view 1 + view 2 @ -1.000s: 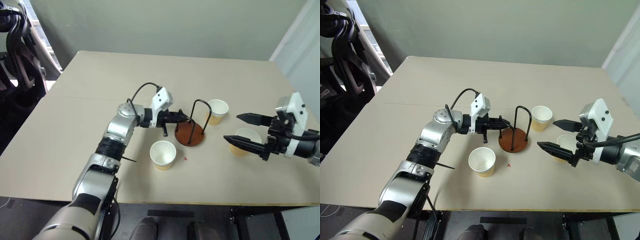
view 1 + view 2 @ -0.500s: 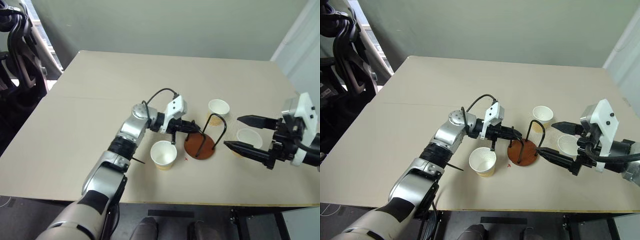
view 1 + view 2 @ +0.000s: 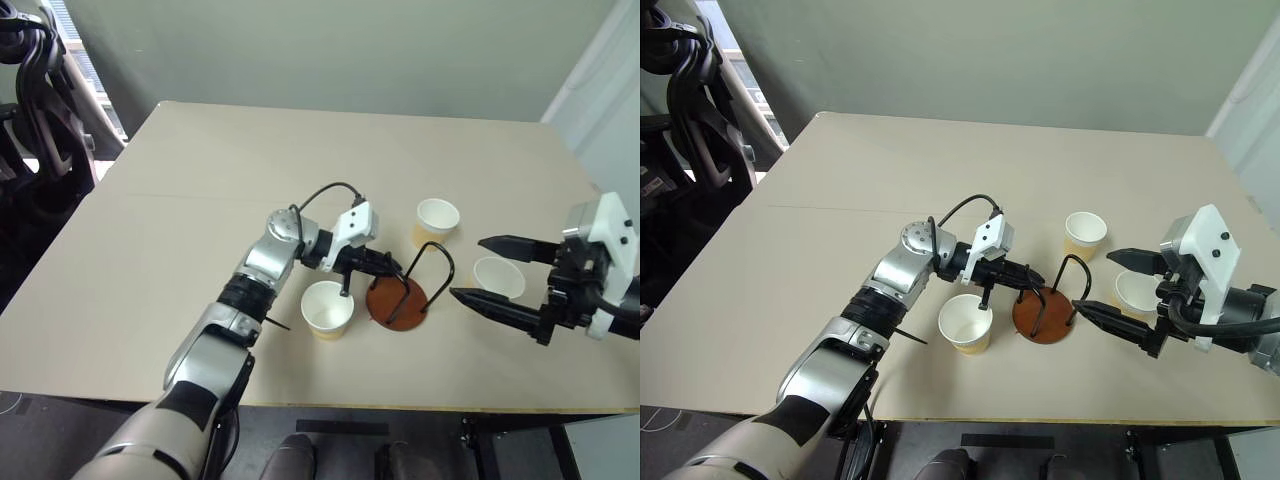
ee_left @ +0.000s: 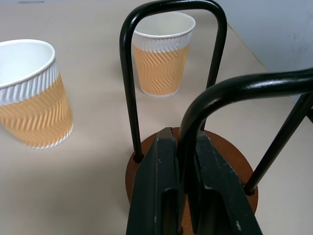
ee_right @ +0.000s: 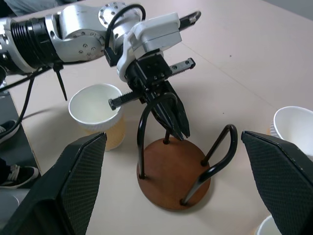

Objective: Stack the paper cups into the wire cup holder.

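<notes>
On table (image 3: 150, 250): left end effector (image 3: 392, 269) clamping wire cup holder (image 3: 398, 301), dragged nearer; right end effector (image 3: 497, 272) wide open, empty.

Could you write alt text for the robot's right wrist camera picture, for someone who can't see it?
The left gripper is shut on one black arch of the wire cup holder, which stands on a beige table. A paper cup stands upright beside it, and the right gripper's fingers stand wide open in front.

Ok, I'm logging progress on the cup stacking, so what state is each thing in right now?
Wire cup holder: upright on the table, empty, one arch gripped.
Left hand: shut on a holder arch.
Right hand: open, holding nothing.
Near paper cup: upright, loose.
Far paper cup: upright, loose.
Right paper cup: upright, loose, below the open fingers.
</notes>
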You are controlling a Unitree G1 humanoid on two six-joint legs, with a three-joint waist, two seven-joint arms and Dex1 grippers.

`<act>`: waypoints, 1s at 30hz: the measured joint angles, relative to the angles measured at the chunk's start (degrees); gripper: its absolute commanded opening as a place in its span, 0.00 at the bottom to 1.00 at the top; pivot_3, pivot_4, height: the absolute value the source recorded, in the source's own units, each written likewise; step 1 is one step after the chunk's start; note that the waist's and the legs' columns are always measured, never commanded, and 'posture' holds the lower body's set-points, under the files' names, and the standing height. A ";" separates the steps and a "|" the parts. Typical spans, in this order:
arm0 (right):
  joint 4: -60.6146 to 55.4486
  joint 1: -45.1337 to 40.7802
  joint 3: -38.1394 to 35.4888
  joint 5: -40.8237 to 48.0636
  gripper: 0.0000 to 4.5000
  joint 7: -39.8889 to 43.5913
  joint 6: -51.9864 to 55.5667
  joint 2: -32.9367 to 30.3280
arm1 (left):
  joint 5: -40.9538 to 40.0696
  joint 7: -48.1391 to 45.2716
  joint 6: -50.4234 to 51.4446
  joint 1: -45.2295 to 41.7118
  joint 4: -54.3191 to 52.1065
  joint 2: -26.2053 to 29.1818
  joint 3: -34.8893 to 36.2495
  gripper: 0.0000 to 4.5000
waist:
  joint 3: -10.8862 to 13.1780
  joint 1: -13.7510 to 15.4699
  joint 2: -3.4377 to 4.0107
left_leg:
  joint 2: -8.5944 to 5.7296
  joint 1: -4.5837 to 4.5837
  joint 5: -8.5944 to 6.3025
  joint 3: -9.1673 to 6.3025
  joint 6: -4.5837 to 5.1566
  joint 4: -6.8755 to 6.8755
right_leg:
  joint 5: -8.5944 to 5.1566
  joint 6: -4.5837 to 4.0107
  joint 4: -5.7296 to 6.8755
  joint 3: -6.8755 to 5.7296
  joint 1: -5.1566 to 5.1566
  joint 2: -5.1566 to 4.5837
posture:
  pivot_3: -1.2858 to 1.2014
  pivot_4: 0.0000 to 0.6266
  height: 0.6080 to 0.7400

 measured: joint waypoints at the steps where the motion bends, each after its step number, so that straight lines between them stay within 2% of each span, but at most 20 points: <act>1: -0.02 0.50 -0.08 -0.02 1.00 0.44 -0.04 -0.20 | 0.09 -0.05 -0.22 0.06 -0.05 -0.01 0.00 0.00 | 0.00 0.00 0.00 | 0.00 0.00 0.00 0.01 0.00 0.00 | 0.00 0.00 0.00 0.00 0.00 0.00 | 0.52 0.24 1.00; 9: -0.24 3.34 -1.72 -0.59 1.00 2.34 -0.24 -1.54 | 0.36 -0.09 -0.94 0.18 -0.09 -0.15 0.00 0.00 | 0.00 -0.02 0.00 | 0.00 0.01 -0.02 0.04 0.03 0.05 | -0.01 0.02 0.01 0.01 0.03 0.00 | 0.52 0.24 1.00; 14: -0.52 3.74 -1.82 -0.56 1.00 2.33 -0.93 -1.54 | 0.40 -0.04 -1.26 0.24 0.04 -0.49 0.01 0.35 | 0.00 -0.02 0.00 | 0.00 0.01 -0.03 0.05 0.05 0.08 | -0.02 0.03 0.00 0.02 0.04 0.01 | 0.52 0.24 1.00; 21: -0.52 3.88 -1.82 -0.57 1.00 2.31 -1.42 -1.60 | 0.41 0.93 -1.27 0.23 0.71 -0.78 0.09 0.94 | 0.00 -0.02 0.00 | 0.00 0.00 -0.03 0.05 0.06 0.11 | -0.03 0.05 0.01 0.02 0.04 0.01 | 0.52 0.24 1.00; 22: -0.52 3.88 -1.82 -0.56 1.00 2.31 -1.48 -1.61 | 0.41 0.96 -1.27 0.23 0.71 -0.82 0.12 0.99 | 0.00 -0.02 0.00 | 0.00 0.01 -0.04 0.05 0.06 0.12 | -0.03 0.05 0.01 0.02 0.05 0.01 | 0.52 0.24 1.00; 30: -0.42 3.99 -1.82 -0.60 1.00 2.63 -1.61 -1.80 | 0.32 0.89 -0.83 0.24 0.69 -0.80 0.21 0.99 | 0.00 -0.02 0.00 | 0.00 0.01 -0.04 0.06 0.08 0.18 | -0.03 0.06 0.00 0.01 0.07 0.01 | 0.52 0.24 1.00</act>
